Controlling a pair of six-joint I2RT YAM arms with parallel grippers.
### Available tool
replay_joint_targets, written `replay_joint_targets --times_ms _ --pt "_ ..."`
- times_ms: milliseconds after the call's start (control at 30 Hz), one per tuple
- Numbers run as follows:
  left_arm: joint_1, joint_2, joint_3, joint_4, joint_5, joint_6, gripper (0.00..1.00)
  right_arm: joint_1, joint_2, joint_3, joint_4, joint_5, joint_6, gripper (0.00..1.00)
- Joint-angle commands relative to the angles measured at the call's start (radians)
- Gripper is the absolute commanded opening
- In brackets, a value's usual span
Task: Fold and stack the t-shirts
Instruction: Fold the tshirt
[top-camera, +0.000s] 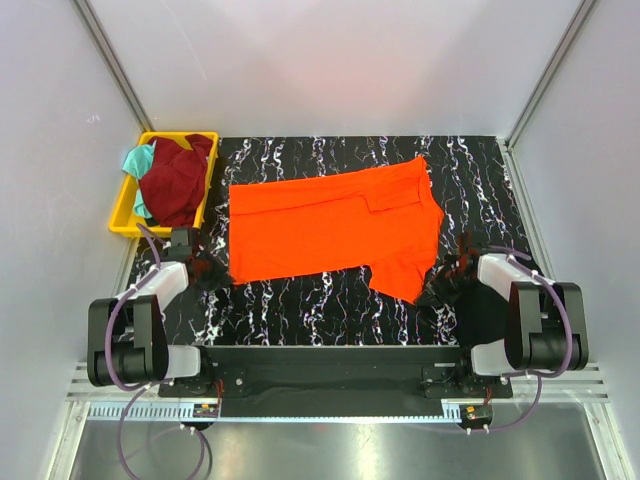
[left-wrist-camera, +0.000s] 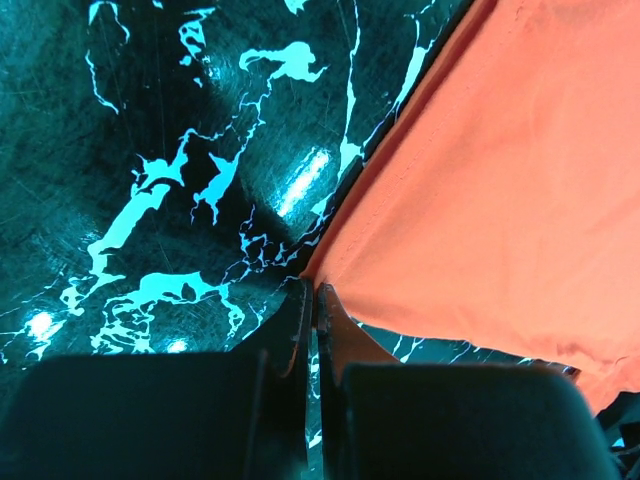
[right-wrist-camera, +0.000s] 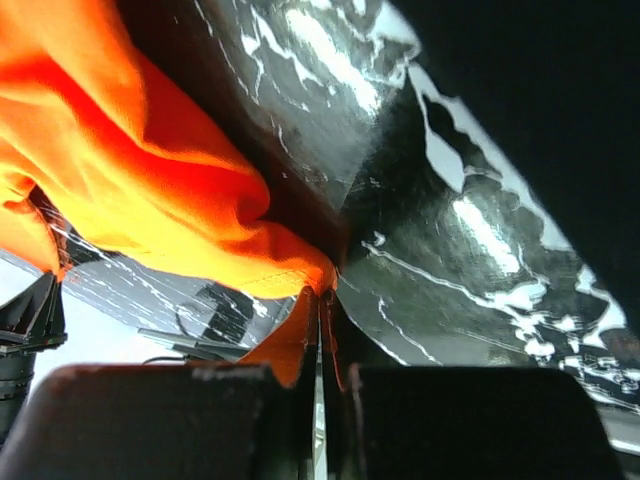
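The orange t-shirt (top-camera: 335, 225) lies spread across the middle of the black marbled surface (top-camera: 300, 300), its long side running left to right. It lies mostly flat, with a small flap turned over near the far right and a pointed piece of cloth reaching toward the near right.

The left end effector (top-camera: 212, 270) is down at the shirt's near left corner. In the left wrist view its fingers (left-wrist-camera: 300, 330) are pressed together with that corner of orange cloth pinched between them, and the hem runs away from the grip up to the far right.

The right end effector (top-camera: 447, 275) sits at the shirt's near right edge. In the right wrist view its fingers are closed on a bunched fold of the orange cloth, which rises in wrinkles to the left of the grip and is lifted a little off the surface there.

At the far left corner stands a yellow bin (top-camera: 125, 205). The maroon t-shirt (top-camera: 178, 180) is heaped inside it, draped over its far rim, and the teal t-shirt (top-camera: 137, 160) pokes out from beneath on the left side.
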Motion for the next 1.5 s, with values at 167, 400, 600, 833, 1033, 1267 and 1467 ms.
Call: replay_joint_targets --times_ms 167,400,600,833,1033,1267,1467 --pt "0.003 -0.082 0.016 -0.030 0.004 0.045 0.00 -0.005 -0.171 0.110 -0.286 0.169 -0.071 0.00" --pt "0.003 -0.100 0.011 -0.036 0.020 0.039 0.00 -0.005 -0.208 0.228 -0.374 0.243 -0.143 0.00" --pt "0.002 -0.089 0.014 -0.033 0.022 0.039 0.00 0.031 0.018 0.364 -0.259 0.058 -0.236 0.01" --pt "0.000 -0.059 0.037 -0.030 0.031 0.037 0.00 0.136 0.304 0.559 -0.245 -0.051 -0.313 0.02" --pt "-0.001 -0.040 0.055 -0.033 0.033 0.045 0.00 0.137 0.419 0.692 -0.244 -0.053 -0.336 0.06" --pt "0.000 -0.022 0.063 -0.034 0.043 0.055 0.00 0.128 0.326 0.656 -0.276 -0.033 -0.281 0.31" --pt "0.000 -0.019 0.046 -0.030 0.056 0.057 0.00 0.053 0.111 0.458 -0.248 -0.008 -0.111 0.55"
